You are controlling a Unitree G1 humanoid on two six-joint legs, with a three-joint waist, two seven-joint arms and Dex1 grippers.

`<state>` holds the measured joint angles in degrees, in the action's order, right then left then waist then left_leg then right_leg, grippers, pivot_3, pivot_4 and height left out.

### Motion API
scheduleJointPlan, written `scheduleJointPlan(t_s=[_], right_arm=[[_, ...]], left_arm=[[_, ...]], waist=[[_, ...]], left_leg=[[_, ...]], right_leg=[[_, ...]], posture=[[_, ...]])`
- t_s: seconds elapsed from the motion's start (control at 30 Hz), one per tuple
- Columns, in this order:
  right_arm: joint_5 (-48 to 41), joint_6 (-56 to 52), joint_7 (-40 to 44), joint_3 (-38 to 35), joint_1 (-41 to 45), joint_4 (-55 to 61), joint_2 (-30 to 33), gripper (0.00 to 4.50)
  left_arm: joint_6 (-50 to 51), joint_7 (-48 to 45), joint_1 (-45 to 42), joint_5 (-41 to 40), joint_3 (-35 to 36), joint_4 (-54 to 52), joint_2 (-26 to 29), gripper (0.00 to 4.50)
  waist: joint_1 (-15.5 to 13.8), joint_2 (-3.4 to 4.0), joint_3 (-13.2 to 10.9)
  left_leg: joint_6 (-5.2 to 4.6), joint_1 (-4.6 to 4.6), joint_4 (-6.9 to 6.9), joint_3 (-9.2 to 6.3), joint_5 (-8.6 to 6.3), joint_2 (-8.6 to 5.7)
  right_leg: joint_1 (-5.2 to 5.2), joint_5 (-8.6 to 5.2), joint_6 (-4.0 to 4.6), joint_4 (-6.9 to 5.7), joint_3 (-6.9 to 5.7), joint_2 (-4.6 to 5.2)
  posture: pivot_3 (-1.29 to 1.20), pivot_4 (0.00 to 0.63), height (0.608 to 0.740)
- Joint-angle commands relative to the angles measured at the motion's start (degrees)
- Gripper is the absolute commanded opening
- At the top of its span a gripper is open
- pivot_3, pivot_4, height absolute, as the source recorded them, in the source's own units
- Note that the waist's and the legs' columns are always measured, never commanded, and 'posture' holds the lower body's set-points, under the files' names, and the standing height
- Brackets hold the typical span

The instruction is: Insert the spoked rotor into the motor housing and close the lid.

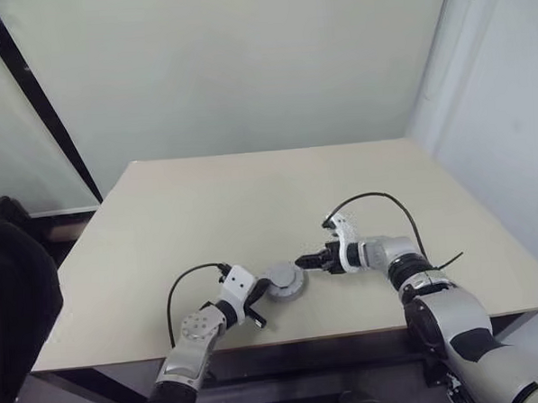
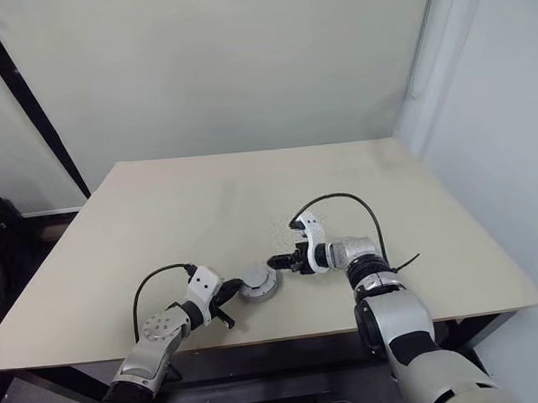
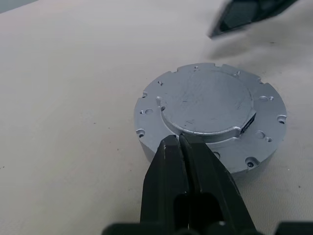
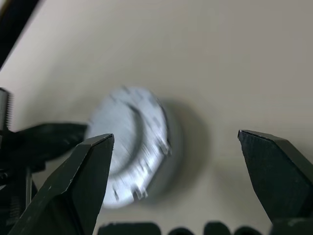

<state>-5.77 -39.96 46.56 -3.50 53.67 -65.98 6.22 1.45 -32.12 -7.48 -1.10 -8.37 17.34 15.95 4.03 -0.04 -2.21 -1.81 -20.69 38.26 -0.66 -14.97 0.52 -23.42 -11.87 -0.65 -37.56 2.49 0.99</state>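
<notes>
One grey closed motor assembly lies on the table (image 1: 251,202); left hand (image 3: 180,147) closed against its rim, right hand (image 4: 176,171) wide open, empty.

Your left tool (image 1: 256,308) closed, angled inward, your right tool (image 1: 306,262) spread wide, pointing toward the left one

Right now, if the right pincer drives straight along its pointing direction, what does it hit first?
Most likely the closed motor assembly: the open right pincer points at it, no object between. The shut left pincer rests at its far side. Depth is unclear, so it could meet the table just short.
</notes>
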Motion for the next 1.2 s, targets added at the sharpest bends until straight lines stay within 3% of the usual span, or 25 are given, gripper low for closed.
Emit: scheduleJointPlan(t_s=[0.03,0.33,0.83,0.93,1.07,1.2], right_arm=[[-4.47,-7.65,-4.89,-5.05,1.35,-0.2,0.59,4.43],[-15.4,-15.17,-12.31,-18.46,-1.82,-1.65,-2.79,4.43],[-20.93,-15.58,-18.3,-24.64,-3.53,-1.57,-8.49,4.43],[-21.24,-15.33,-19.14,-25.01,-3.64,-1.46,-8.55,3.81],[-20.46,-15.67,-19.28,-24.06,-4.02,-1.05,-8.46,2.43],[-20.24,-16.61,-19.26,-23.32,-4.37,-0.81,-8.15,1.38]], left_arm=[[0.47,-0.33,-0.62,0.76,-1.37,0.71,-0.54,0.0],[0.41,-0.51,-0.49,0.68,-1.12,0.66,-0.3,0.0],[0.61,-0.55,-0.63,0.54,-0.53,0.34,-0.11,0.0],[0.63,-0.46,-0.64,0.52,-0.49,0.24,-0.1,0.0],[0.97,-0.31,-0.56,0.29,-0.27,-0.01,-0.18,0.0],[1.88,0.19,-0.6,-0.13,0.5,-0.3,-0.67,0.0]], waist=[[0.0,0.01,0.0],[0.02,0.0,0.0],[0.41,0.0,-0.01],[0.61,0.0,-0.01],[0.75,0.01,-0.02],[1.02,0.03,-0.01]], left_leg=[[0.0,-0.01,0.0,0.0,0.0,0.0],[0.0,-0.04,-0.01,-0.01,0.0,-0.01],[0.0,-0.03,-0.05,-0.01,-0.01,0.06],[0.01,-0.03,-0.09,-0.02,-0.01,0.07],[0.01,-0.05,-0.11,-0.01,-0.01,0.07],[0.01,-0.04,-0.21,-0.02,-0.01,0.07]], right_leg=[[-0.01,0.0,0.0,0.0,0.0,0.0],[0.0,0.0,-0.02,0.04,0.0,-0.01],[-0.02,-0.02,-0.01,0.12,-0.01,-0.04],[-0.03,-0.02,-0.01,0.13,-0.02,-0.05],[-0.07,-0.02,-0.01,0.14,-0.01,-0.05],[-0.07,-0.02,-0.01,0.22,-0.02,-0.05]], posture=[[0.0,0.0,0.74],[0.0,0.0,0.74],[0.0,0.0,0.74],[0.0,0.0,0.74],[0.0,0.0,0.74],[0.0,0.0,0.74]])
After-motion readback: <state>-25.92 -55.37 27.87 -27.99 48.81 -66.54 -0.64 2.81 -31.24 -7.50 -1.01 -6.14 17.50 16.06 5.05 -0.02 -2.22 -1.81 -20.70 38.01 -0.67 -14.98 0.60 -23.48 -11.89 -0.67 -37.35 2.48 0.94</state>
